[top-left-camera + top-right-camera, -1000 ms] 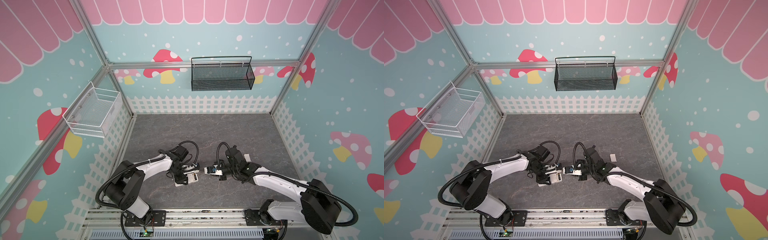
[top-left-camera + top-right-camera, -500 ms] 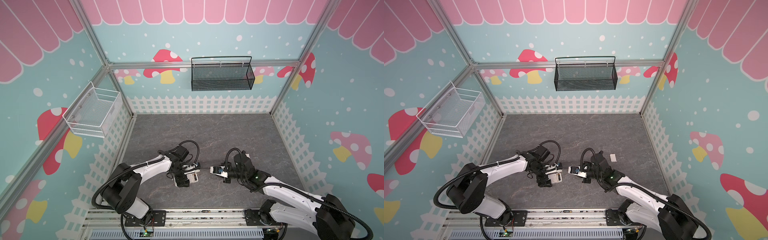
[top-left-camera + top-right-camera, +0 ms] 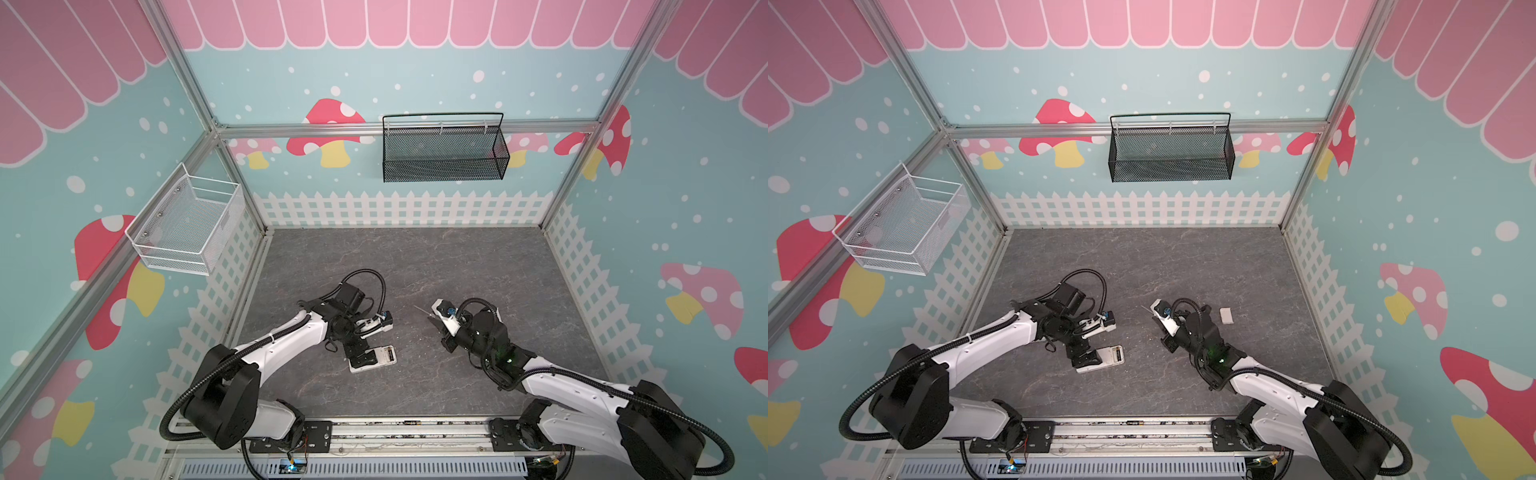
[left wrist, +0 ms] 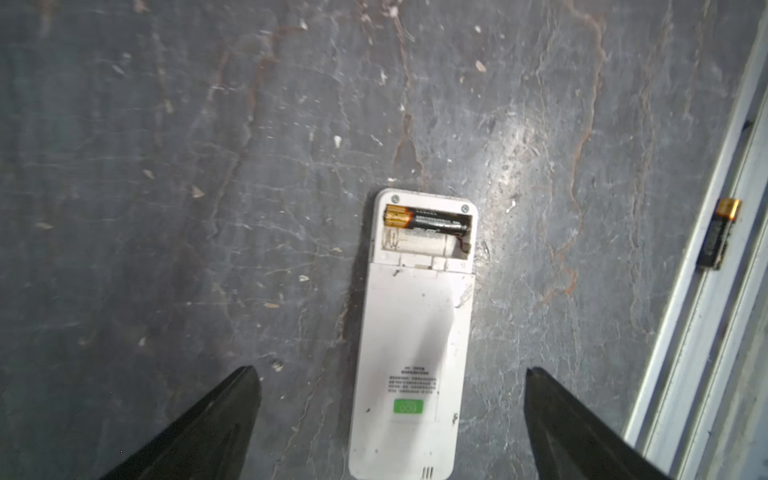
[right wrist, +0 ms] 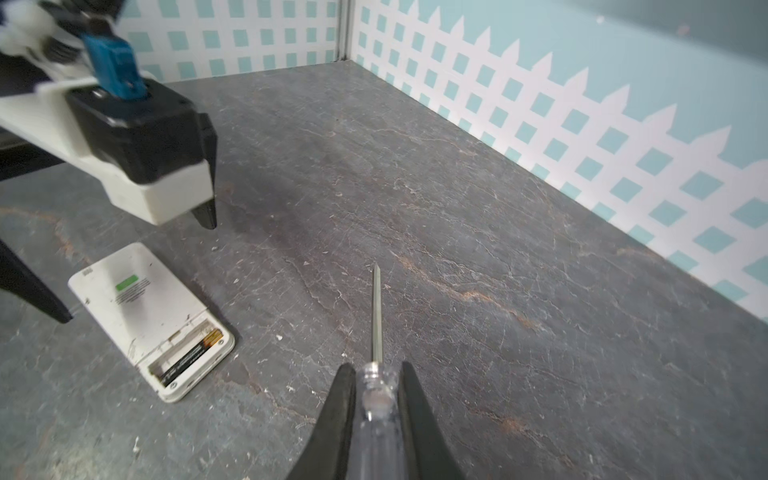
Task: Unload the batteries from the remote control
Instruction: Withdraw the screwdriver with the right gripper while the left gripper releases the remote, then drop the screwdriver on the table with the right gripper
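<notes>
Left gripper [image 4: 390, 372] spread wide over the remote control [image 4: 411, 332]
One battery [image 4: 428, 219] sits in the recess [image 4: 424, 246] ahead of its fingertips; right gripper [image 5: 377, 374] clamps a clear-handled screwdriver [image 5: 377, 316].

Tabletop [image 3: 415, 266]: dark grey, stone-veined, scuffed. Lying on it: 1 white remote control [image 3: 376, 358], back up, battery recess uncovered, front left of middle; 1 small white cover [image 3: 1226, 314], well apart, toward the right.
</notes>
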### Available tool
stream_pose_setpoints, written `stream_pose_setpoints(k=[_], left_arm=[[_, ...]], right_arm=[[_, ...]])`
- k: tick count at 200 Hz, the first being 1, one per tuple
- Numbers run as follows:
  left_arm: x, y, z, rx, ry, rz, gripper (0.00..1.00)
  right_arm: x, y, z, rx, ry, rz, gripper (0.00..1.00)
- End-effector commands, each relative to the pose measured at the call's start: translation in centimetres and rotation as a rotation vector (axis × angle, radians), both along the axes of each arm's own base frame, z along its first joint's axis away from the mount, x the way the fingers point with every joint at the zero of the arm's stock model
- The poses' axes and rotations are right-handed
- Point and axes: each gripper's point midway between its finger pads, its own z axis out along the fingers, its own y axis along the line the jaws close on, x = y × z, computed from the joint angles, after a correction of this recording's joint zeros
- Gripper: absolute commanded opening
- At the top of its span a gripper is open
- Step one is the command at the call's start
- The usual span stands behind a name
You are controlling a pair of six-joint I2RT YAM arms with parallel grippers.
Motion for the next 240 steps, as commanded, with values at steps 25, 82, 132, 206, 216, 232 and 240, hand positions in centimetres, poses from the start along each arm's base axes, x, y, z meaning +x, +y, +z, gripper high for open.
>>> stream_pose_setpoints(k=[25, 82, 132, 206, 216, 232, 240], left_arm=[[1.8, 1.8, 2.8, -0.122, -0.057, 0.145, 0.99], [5.1, 6.3, 4.0, -0.145, -0.188, 0.381, 0.99], [9.2, 10.5, 5.2, -0.177, -0.275, 0.696, 0.99], [11.3, 16.4, 5.3, -0.214, -0.342, 1.049, 0.99], [11.6, 17.1, 5.4, -0.209, -0.368, 1.086, 1.00], [12.1, 18.5, 5.8, -0.201, -0.418, 1.171, 0.99], [12.4, 19.0, 6.2, -0.199, -0.448, 1.203, 0.99]], right_arm=[[1.3, -0.7, -1.7, 0.144, 0.102, -0.136, 0.06], [-0.6, 1.2, -2.5, 0.168, 0.224, -0.018, 0.02], [0.2, -2.5, -4.7, 0.250, 0.254, -0.251, 0.15], [1.9, -5.3, -6.7, 0.247, 0.242, -0.452, 0.56], [2.2, -5.9, -6.6, 0.247, 0.228, -0.483, 0.62], [2.8, -6.7, -5.5, 0.247, 0.188, -0.515, 0.69], [3.2, -7.0, -4.6, 0.251, 0.160, -0.525, 0.74]])
